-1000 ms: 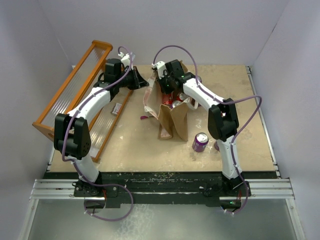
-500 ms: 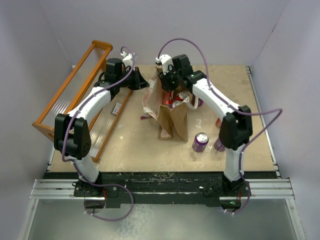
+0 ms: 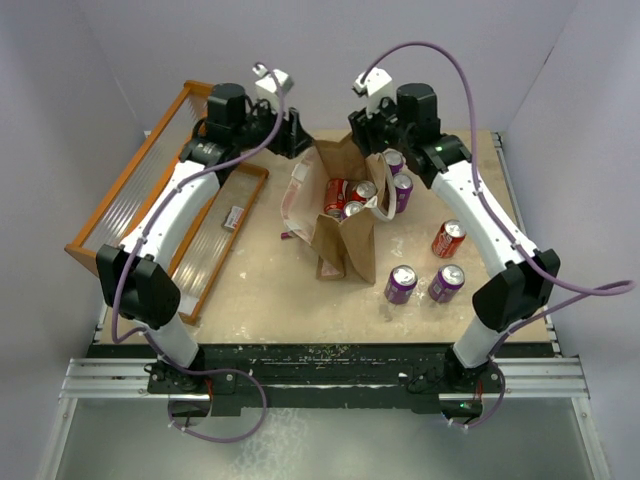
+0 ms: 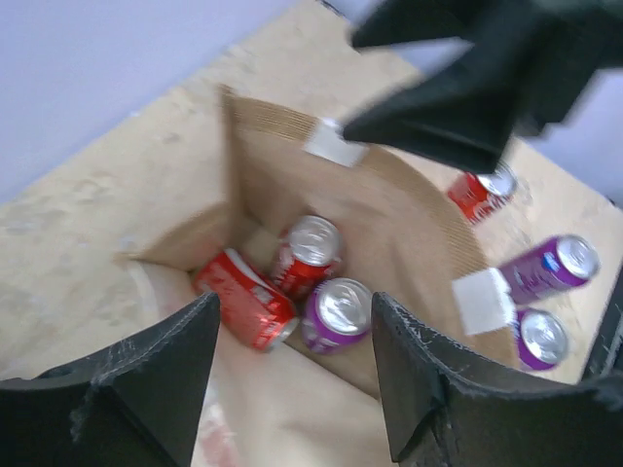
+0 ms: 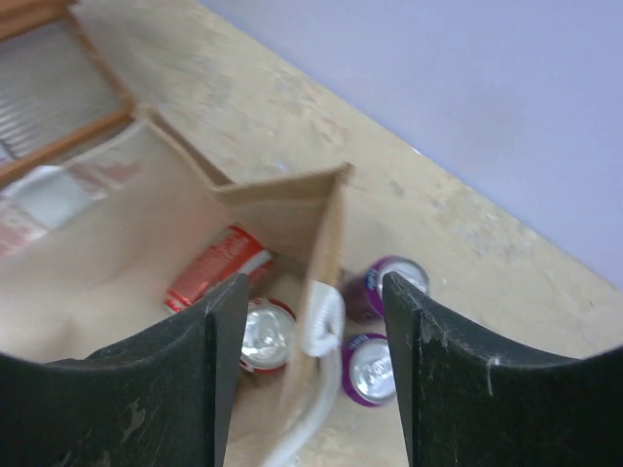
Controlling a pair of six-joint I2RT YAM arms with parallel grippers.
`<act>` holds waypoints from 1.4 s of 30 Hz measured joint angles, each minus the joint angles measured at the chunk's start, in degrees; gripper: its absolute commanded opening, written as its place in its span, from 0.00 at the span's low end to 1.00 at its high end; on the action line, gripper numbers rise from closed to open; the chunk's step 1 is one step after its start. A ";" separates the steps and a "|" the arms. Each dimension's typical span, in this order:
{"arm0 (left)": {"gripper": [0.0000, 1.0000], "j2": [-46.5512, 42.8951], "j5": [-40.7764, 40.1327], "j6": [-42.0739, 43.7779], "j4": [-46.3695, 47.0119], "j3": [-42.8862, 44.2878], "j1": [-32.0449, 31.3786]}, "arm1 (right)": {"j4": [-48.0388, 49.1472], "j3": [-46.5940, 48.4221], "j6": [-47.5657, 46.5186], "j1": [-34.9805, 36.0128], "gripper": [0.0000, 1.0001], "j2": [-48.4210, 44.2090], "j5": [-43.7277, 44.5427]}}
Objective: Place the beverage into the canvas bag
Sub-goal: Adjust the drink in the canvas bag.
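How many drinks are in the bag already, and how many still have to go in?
Done: three cans sit inside the canvas bag, a red can lying down, a red can standing and a purple can. In hand: nothing; the left gripper and the right gripper hang open and empty above the bag. Left: five cans on the table, four purple cans and one red can.

Left arm [image 3: 185, 205], right arm [image 3: 485, 215]: white link shells, black joint housings, purple looping cables [image 3: 425, 45], black wedge-shaped fingers [image 4: 146, 389].
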 measured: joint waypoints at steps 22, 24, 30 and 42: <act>0.78 22.75 -24.02 -4.55 -9.73 4.31 -10.97 | 8.39 -14.69 3.87 -12.09 0.65 -10.45 3.28; 0.80 23.63 -25.03 -5.07 -8.92 5.42 -11.10 | 8.33 -14.84 4.09 -12.31 0.64 -10.32 3.30; 0.83 24.79 -26.23 -5.95 -6.71 5.84 -11.23 | 7.26 -14.86 3.89 -12.52 0.69 -8.20 0.48; 0.85 26.23 -26.58 -4.94 -1.36 3.45 -11.26 | -1.81 -8.07 0.31 -12.61 0.92 3.54 -19.50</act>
